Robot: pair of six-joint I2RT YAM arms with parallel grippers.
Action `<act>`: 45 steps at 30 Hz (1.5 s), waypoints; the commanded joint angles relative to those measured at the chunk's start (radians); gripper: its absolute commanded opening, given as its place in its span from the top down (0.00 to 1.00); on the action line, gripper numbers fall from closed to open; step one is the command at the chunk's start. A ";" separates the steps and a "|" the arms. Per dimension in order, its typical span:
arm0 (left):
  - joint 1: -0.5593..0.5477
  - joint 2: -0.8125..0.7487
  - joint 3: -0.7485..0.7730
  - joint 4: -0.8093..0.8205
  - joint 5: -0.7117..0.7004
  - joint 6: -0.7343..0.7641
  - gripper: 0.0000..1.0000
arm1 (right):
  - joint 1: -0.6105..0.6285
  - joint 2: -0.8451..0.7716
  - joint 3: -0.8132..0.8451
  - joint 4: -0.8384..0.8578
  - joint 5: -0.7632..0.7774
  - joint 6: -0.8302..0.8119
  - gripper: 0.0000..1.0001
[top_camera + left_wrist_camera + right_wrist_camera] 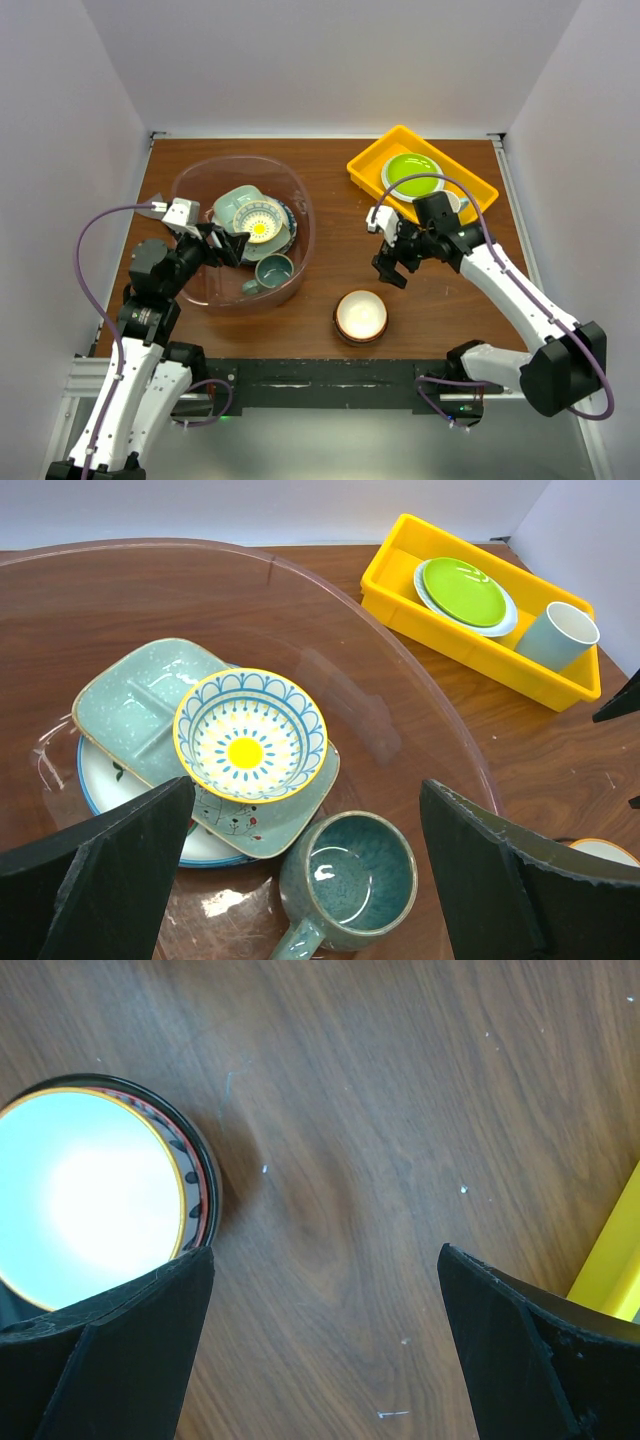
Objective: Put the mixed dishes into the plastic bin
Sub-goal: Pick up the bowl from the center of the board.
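Left end effector (225, 246), spread wide and empty, hovers over the plastic bin (301, 215) at its 8 o'clock side, with the forearm angled up from the near-left. In the bin lie a teal mug (273, 270), a patterned bowl (262, 225) and a mint dish (233, 205). Right end effector (392, 265), equally wide and empty, points down at the table (330, 170). A small bowl (361, 315) sits at its 7 o'clock.

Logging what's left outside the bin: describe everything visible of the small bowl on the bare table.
The small bowl is round, glossy white inside, with a thin orange-gold rim line and a dark outer wall bearing a red band. It looks ceramic, stands upright and empty on the wooden table, apart from the plastic bin. Nothing touches it; the open right tool hangs beyond it.
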 commanded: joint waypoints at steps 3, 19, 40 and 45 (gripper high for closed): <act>0.006 0.000 -0.009 0.047 0.018 -0.004 0.00 | 0.030 0.007 -0.034 0.084 0.083 0.005 0.02; 0.006 0.005 -0.009 0.049 0.019 -0.002 0.00 | 0.076 0.032 -0.071 0.154 0.142 0.021 0.03; 0.006 0.014 -0.012 0.051 0.021 -0.002 0.00 | 0.261 0.000 -0.104 0.097 0.117 -0.060 0.12; 0.006 0.014 -0.012 0.049 0.019 -0.002 0.00 | 0.339 0.036 -0.123 0.159 0.280 -0.052 0.20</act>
